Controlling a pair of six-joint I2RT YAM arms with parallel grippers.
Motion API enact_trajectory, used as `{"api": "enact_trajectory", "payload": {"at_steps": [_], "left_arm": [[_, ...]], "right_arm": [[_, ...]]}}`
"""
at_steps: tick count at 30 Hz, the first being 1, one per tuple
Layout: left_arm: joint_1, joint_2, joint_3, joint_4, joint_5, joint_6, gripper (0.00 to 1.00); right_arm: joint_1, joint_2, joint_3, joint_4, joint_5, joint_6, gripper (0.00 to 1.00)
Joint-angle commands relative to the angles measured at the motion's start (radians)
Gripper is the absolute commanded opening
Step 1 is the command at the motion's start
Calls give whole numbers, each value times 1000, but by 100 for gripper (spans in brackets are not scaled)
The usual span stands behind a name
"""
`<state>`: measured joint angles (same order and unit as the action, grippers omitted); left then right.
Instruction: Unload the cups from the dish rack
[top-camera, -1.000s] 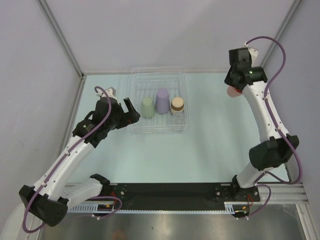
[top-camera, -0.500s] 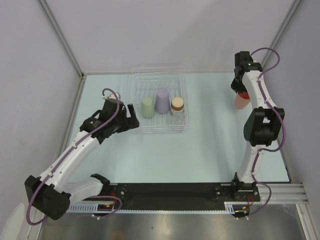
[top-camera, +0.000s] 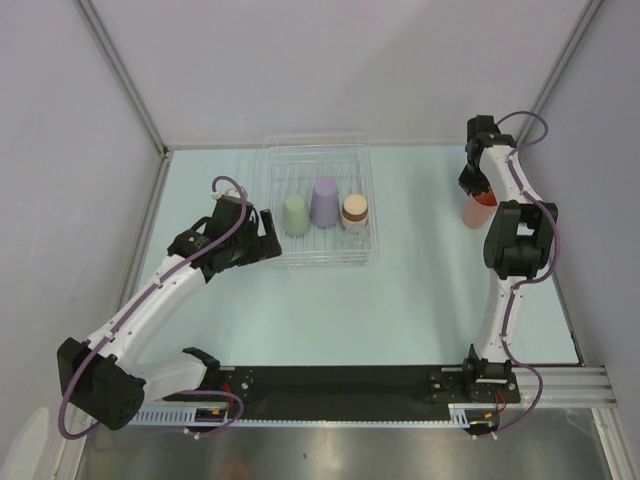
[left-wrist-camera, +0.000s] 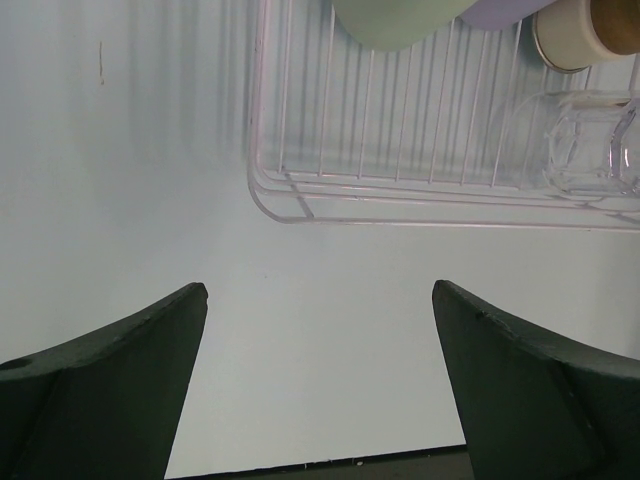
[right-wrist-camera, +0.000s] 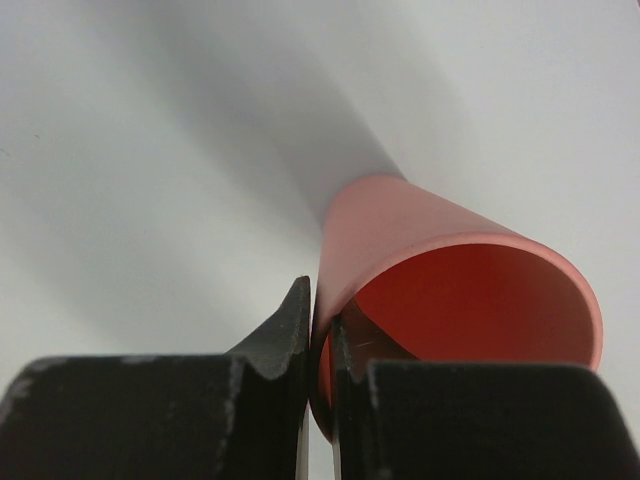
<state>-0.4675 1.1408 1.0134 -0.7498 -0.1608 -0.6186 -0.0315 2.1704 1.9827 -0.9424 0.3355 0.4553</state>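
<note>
On my top view the dish rack (top-camera: 273, 200) sits toward 12 o'clock on the table (top-camera: 420, 300). Three cups stand inside it in one row, with a clear glass in front of the last one. From 9 o'clock to 3 o'clock they are the pale green cup (top-camera: 294, 215), the lavender cup (top-camera: 326, 202) and the cream cup with the tan round top (top-camera: 354, 210).

The salmon-pink cup (top-camera: 478, 210) is outside the rack and well apart from it, at about 2 o'clock, near the right wall. My right gripper (top-camera: 477, 192) has it. On the right wrist camera I see the two fingers (right-wrist-camera: 285, 335) almost closed, with the thin wall of the salmon-pink cup (right-wrist-camera: 440, 250) pinched between them, one finger inside the mouth and one outside. I cannot tell if the cup's base touches the table.

My left gripper (top-camera: 268, 236) is just beside the rack, at its 9 o'clock side near the 7 o'clock corner. On the left wrist camera its jaws are wide apart and hold nothing. Only bare table lies between them, and the corner of the dish rack (left-wrist-camera: 300, 190) is ahead of them.
</note>
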Motion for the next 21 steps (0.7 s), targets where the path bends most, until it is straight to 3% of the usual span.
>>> {"api": "enact_trajectory", "payload": {"at_steps": [1,6,10,11,14,21], "left_arm": [[-3,-12,2,30,15,19,100],[-3,-12,-2,40,27,22,100],[-3,-12,-1,40,35,22,100],[-3,-15,-1,41,38,22,100],[-5,-27,-13,44,29,26,100],[-7,-58,-35,47,18,26,100]], "right_arm": [[-15,-37,-36,79,-12,3,0],[-22,-56,-87,99,-58,8,2],[-22,-93,-110,114,-58,17,24],[-22,-103,-110,114,-56,19,34],[-19,-132,-99,113,-49,26,48],[-10,-202,-47,100,-50,31,56]]}}
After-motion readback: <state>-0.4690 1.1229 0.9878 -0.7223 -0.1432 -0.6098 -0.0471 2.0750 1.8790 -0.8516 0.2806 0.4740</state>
